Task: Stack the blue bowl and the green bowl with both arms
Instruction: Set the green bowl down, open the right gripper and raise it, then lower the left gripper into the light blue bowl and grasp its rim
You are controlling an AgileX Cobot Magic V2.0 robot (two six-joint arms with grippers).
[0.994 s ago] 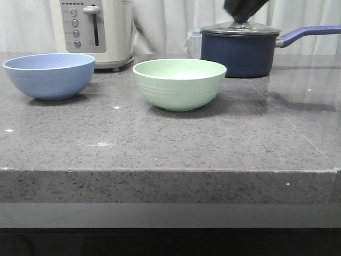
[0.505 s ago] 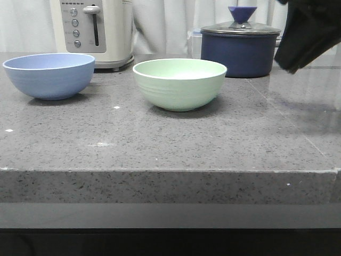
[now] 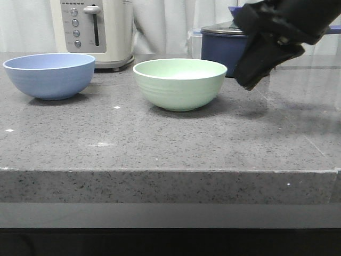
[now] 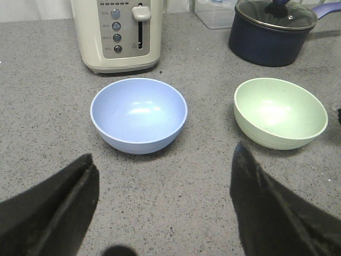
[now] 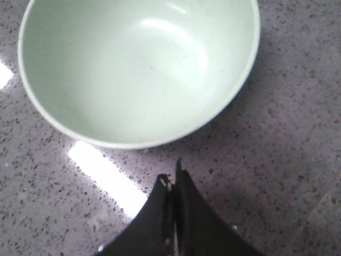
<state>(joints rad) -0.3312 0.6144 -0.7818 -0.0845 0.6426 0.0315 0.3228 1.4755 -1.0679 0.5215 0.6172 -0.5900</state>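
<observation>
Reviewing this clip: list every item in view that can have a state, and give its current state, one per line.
blue bowl: upright, empty, standing alone on the counter, not gripped.
green bowl: upright, empty, not stacked, not gripped.
right gripper: fingers shut, empty, close beside the green bowl.
left gripper: fingers wide open, empty, short of the blue bowl.
saucepan: glass lid on.
toaster: lever up.

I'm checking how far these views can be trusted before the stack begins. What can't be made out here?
- Saucepan: front view, its right half hidden by the right gripper.
- Left gripper: absent from the front view; left wrist view cuts off its fingers at the bottom edge.
- Green bowl: right wrist view crops its far rim.
- Toaster: top cut off in the front and left wrist views.
</observation>
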